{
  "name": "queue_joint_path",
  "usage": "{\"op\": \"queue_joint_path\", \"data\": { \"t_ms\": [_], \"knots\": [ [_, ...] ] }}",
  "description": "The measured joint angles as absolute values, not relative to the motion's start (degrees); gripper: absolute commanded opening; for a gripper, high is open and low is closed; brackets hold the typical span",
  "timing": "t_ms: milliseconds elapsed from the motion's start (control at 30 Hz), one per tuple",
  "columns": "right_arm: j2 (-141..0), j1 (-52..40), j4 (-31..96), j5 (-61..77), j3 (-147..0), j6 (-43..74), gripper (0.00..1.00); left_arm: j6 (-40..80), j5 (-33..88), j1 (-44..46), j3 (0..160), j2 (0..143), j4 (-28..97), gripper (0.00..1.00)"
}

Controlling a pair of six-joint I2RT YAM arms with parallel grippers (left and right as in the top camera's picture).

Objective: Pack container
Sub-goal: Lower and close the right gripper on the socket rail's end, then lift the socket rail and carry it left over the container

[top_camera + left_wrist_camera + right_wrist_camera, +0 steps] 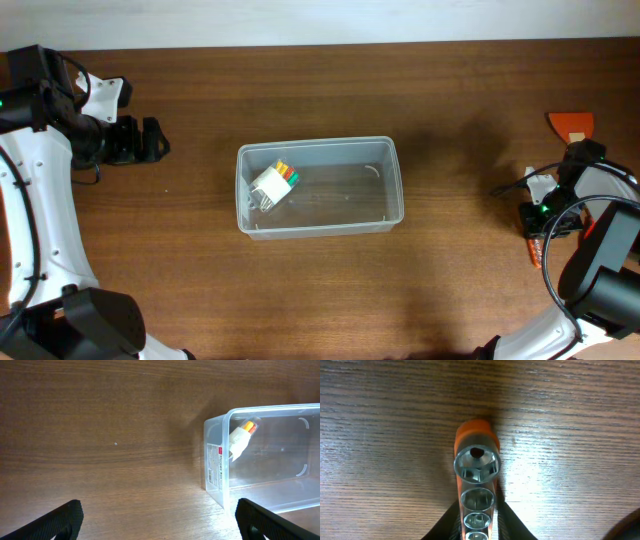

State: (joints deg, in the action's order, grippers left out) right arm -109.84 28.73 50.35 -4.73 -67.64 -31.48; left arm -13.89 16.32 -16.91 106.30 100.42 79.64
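Wood table [320,290]: left gripper [160,514] gapes empty; right gripper [478,529] pinches socket rail [476,466], lower end cropped.

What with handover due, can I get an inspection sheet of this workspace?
Surface: brown wood table.
Job's things: container upright, open, mid-table; white item with coloured tips inside, at the end nearer the left arm.
Clutter: orange item near the far right edge.
Grippers: left gripper open, apart from the container; right gripper shut on orange socket rail.
Cables: black cable looping by the right arm.
Surroundings: pale strip beyond the table.
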Motion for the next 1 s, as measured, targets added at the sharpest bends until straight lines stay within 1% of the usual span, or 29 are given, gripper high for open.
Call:
{"op": "queue_joint_path", "data": {
  "t_ms": [67, 200, 433, 567, 767, 867, 1000],
  "knots": [
    [-109.8, 28.7, 50.2, -4.8, -67.6, -31.4, 0.14, -13.9, 16.3, -16.9, 106.3, 100.4, 79.6, 0.99],
    [-109.8, 28.7, 50.0, -5.1, -67.7, -31.4, 0.09, -13.9, 16.3, -16.9, 106.3, 100.4, 79.6, 0.99],
    [-110.2, 28.7, 51.0, -5.2, -68.8, -31.5, 0.07, -13.9, 16.3, -16.9, 106.3, 100.4, 79.6, 0.99],
    [-111.0, 28.7, 54.0, -5.4, -72.3, -31.5, 0.07, -13.9, 16.3, -16.9, 106.3, 100.4, 79.6, 0.99],
    [-111.2, 27.0, 61.8, -5.4, -84.8, -31.5, 0.07, -13.9, 16.3, -16.9, 106.3, 100.4, 79.6, 0.99],
    [-111.3, 24.2, 65.2, -5.6, -91.5, -31.4, 0.07, -13.9, 16.3, -16.9, 106.3, 100.4, 79.6, 0.99],
    [-111.4, 18.1, 67.4, -5.7, -100.7, -31.4, 0.04, -13.9, 16.3, -16.9, 106.3, 100.4, 79.6, 0.99]
  ]
}}
